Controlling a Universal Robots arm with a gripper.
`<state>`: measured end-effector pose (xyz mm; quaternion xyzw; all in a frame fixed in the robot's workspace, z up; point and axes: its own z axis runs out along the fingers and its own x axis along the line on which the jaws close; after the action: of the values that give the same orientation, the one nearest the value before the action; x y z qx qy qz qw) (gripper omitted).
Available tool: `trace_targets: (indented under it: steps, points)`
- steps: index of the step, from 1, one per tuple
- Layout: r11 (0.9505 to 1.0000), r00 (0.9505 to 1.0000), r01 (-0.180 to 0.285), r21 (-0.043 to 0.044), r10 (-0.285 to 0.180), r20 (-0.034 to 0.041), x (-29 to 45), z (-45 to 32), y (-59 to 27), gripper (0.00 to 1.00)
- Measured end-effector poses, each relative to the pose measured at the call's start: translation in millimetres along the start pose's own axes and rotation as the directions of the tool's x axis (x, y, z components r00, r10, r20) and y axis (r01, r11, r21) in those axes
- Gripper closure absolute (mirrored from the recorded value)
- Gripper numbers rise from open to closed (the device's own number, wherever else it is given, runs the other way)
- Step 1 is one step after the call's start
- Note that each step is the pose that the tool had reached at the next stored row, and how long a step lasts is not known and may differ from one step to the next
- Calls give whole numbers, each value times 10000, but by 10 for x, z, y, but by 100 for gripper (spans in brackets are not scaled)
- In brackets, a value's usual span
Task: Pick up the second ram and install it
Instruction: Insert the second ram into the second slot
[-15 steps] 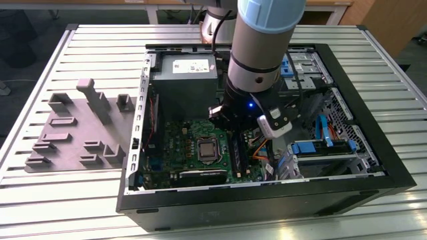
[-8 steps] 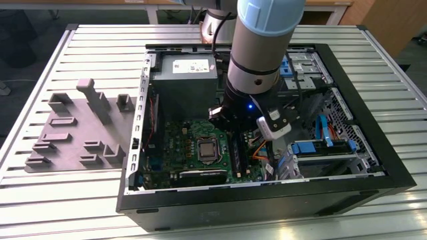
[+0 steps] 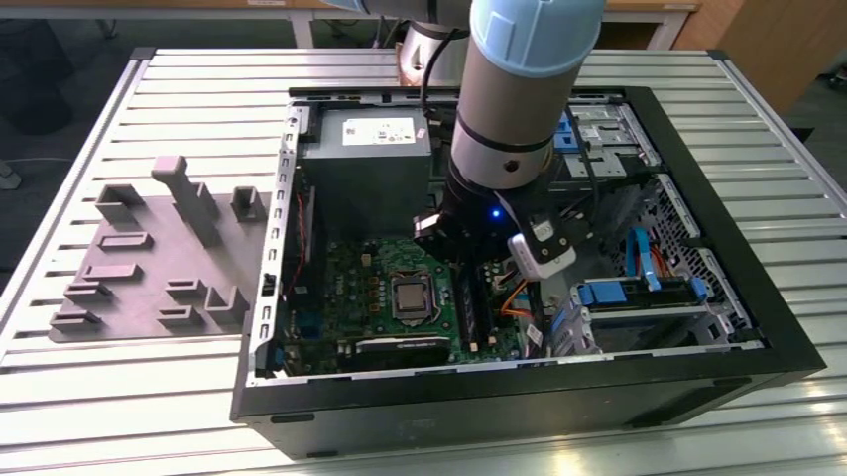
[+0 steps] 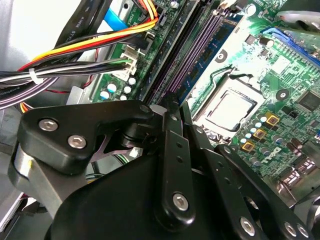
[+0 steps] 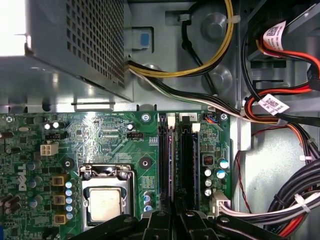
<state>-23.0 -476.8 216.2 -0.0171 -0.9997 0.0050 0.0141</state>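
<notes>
My gripper [image 3: 458, 260] reaches down inside the open computer case [image 3: 741, 188], right over the memory slots of the green motherboard [image 3: 384, 263]. In both wrist views the black fingers [image 4: 172, 112] stand close together. The second ram [image 5: 171, 165], a thin dark stick seen edge-on, runs out from between them along a black slot [image 5: 162, 160]. In the second wrist view the second ram [image 4: 197, 56] shows as a purple-blue line leading away from the gripper [image 4: 176, 107]. The gripper [image 5: 175, 214] sits around the middle of the stick. Where the pads touch is hidden by the gripper's own linkage.
The power supply [image 5: 75, 45] stands close beyond the slots, and the processor socket [image 5: 105, 200] lies beside them. Cable bundles [image 5: 280, 115] crowd the other side. A grey fixture [image 3: 159, 258] with several blocks lies on the table at the exterior view's left, outside the case.
</notes>
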Motion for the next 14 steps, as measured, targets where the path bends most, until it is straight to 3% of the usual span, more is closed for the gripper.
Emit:
trace_targets:
  steps: [14]
  points:
    - [10000, 10000, -77, -15, 77, -1, -1, 22, 0, 86]
